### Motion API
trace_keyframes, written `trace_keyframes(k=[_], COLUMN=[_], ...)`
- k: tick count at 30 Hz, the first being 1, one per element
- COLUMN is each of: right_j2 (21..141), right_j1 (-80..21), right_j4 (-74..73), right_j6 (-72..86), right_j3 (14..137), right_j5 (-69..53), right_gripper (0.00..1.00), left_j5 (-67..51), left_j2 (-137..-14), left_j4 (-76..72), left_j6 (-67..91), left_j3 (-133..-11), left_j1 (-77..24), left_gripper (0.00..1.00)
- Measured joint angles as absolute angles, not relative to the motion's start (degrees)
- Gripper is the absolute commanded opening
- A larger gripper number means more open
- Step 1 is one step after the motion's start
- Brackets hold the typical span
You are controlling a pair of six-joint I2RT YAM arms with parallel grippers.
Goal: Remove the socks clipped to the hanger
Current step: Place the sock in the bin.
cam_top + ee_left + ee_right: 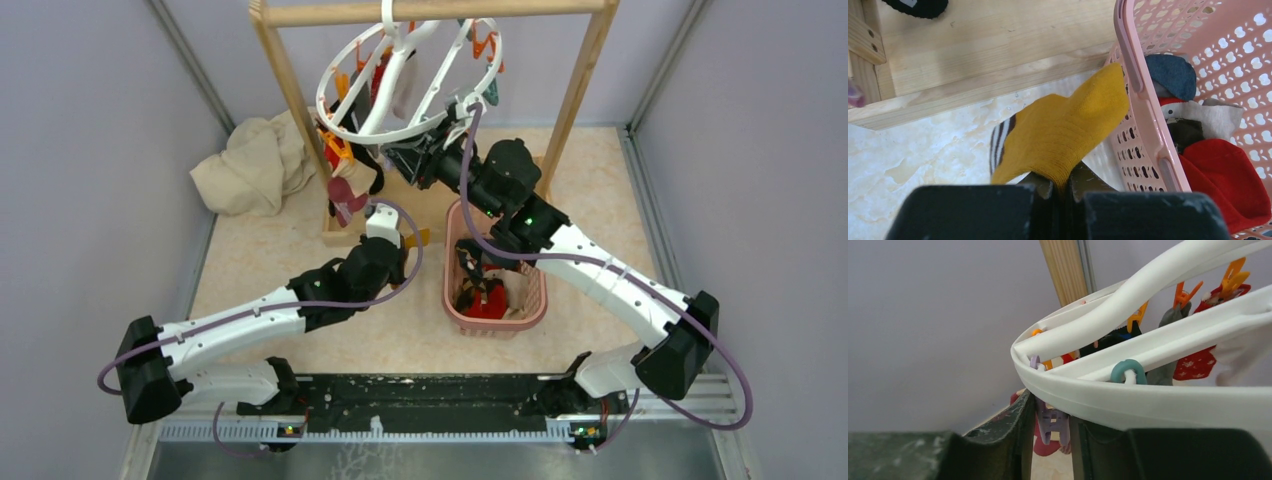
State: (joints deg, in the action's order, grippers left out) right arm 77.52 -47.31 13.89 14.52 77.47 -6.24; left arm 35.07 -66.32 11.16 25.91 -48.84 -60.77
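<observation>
Wrist views show what the overhead view obscures: left pincer (1062,182) clenched on a mustard sock (1068,125), right pincer (1050,410) straddling a purple clip (1053,426) under the hanger (1148,400), grip unclear.

crumpled beige cloth (255,165) left of wooden rack (430,12); pink basket (497,328) on table (260,270).

Lab test cell — grey walls (80,150)
</observation>
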Motion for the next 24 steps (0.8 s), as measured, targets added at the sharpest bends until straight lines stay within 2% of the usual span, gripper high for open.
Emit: trace_keyframes(k=[3, 9, 14, 24], right_j2=[77.28, 75.53, 73.47, 63.64], right_j1=[-47.07, -47.0, -46.98, -46.52], right_j4=[13.74, 12.91, 11.51, 5.85], right_j6=[14.59, 14.46, 14.11, 14.09], right_j3=[76.64, 74.37, 72.6, 66.17], right_j5=[-5.56, -4.91, -4.29, 0.14], right_gripper=[0.44, 0.59, 0.65, 0.66], left_j5=[35.07, 35.05, 34.89, 33.21], left_j2=[-66.3, -66.0, -64.66, -59.4], left_j4=[11.64, 12.45, 14.37, 17.74], left_j6=[25.91, 25.91, 25.89, 25.02], left_j3=[-48.84, -48.86, -49.74, -57.82], left_j1=[-60.77, -60.77, -60.77, -60.77], left_gripper=[0.0, 0.0, 0.0, 0.0])
